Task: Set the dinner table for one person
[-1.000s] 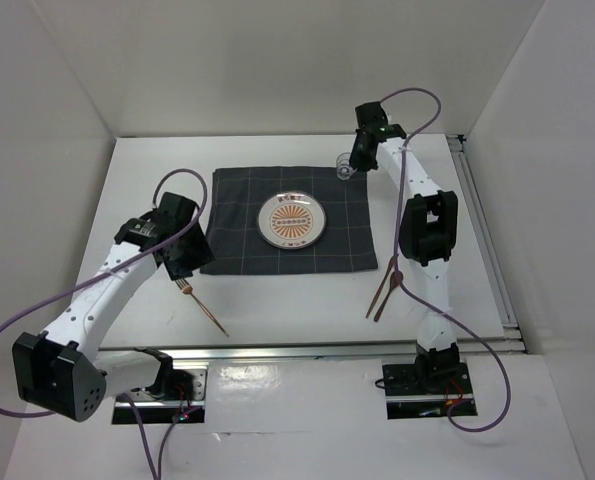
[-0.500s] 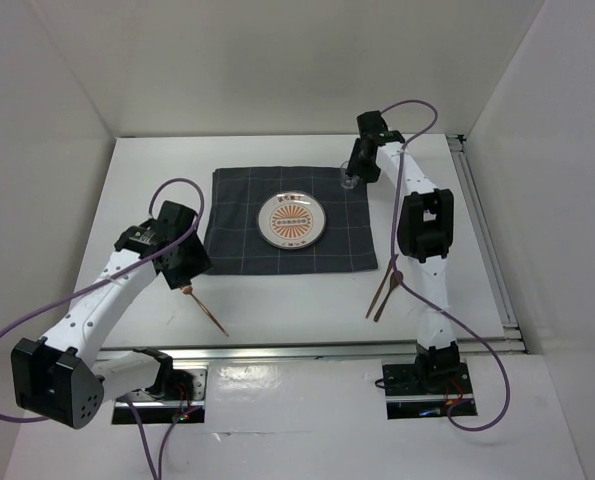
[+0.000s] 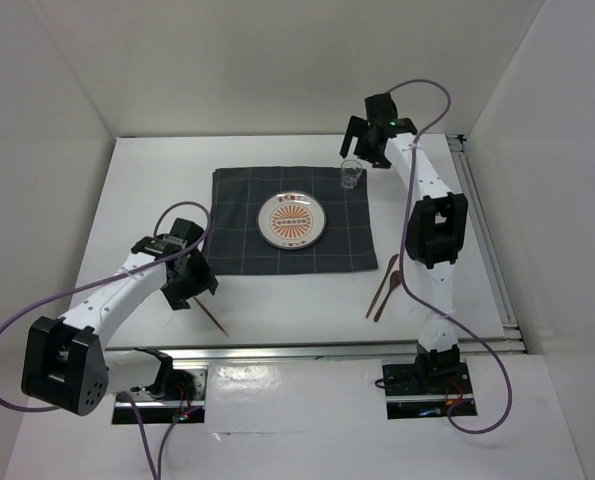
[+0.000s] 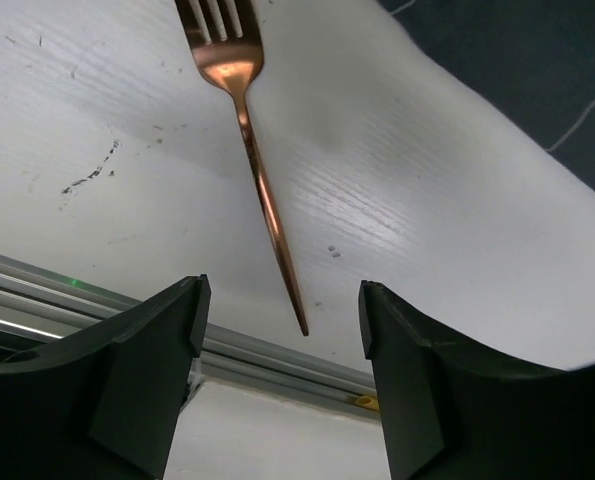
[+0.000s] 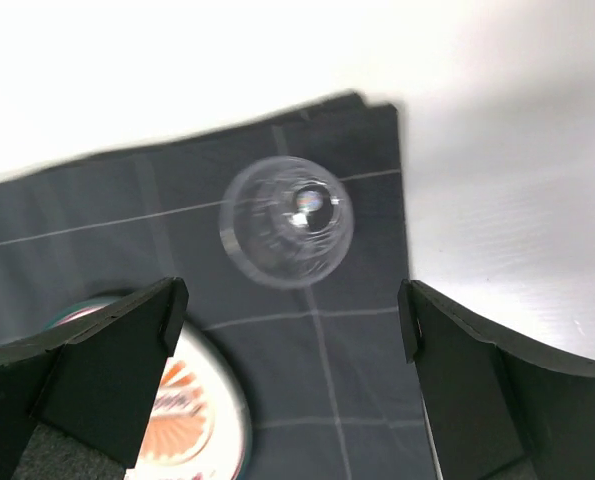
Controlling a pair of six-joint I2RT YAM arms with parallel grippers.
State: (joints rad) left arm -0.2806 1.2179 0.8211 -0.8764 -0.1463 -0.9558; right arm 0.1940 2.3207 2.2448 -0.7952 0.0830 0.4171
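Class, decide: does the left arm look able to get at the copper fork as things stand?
Probably yes: the left arm hovers right over the copper fork, jaws open either side of its handle end, nothing lying in between.

Dark checked cloth [image 3: 237,235] lying flat. Plate [image 3: 292,220] with orange sunburst pattern at its middle. Clear glass [image 3: 351,176] upright on cloth's far right corner. Copper fork [image 4: 231,66] lies diagonally near cloth's near left corner. Two copper utensils [image 3: 381,287] side by side, right of cloth.
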